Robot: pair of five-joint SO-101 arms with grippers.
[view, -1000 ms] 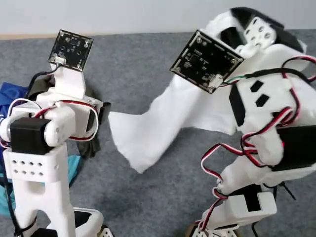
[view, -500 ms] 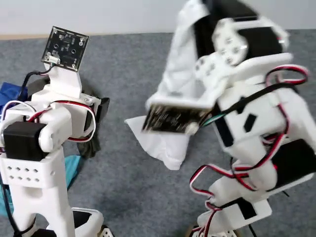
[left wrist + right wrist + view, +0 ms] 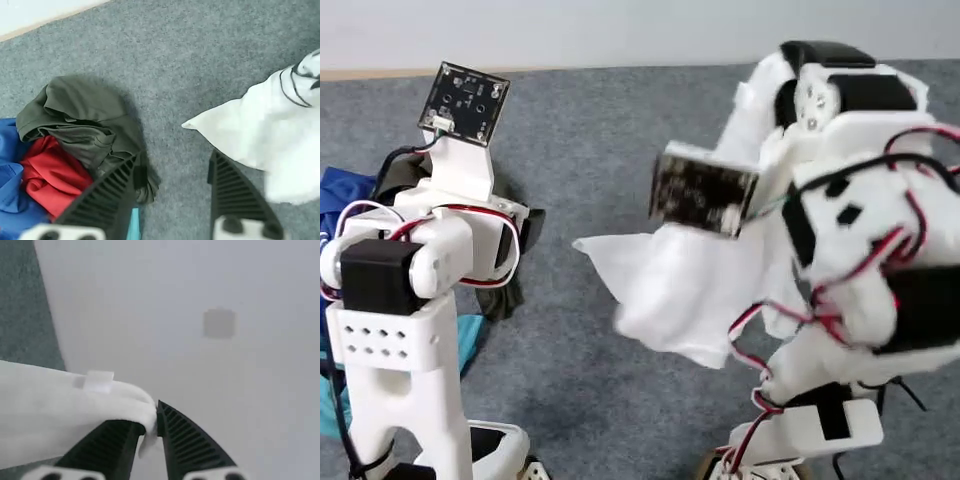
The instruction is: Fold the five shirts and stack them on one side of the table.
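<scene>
Pinched tight in the right claw (image 3: 150, 415), held up, hanging down to the table (image 3: 600, 130): white shirt (image 3: 670, 300). Open and empty just beside its loose corner: left claw (image 3: 176, 160). Plain to see from the left wrist, half hidden from above: pile of shirts (image 3: 75, 130) on the claw's other side

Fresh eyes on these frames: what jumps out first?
The right pincer is shut on a white shirt, holding one end up while the rest drapes onto the grey table. The left pincer hangs open beside a crumpled heap of olive shirt, red shirt and blue shirt.
</scene>
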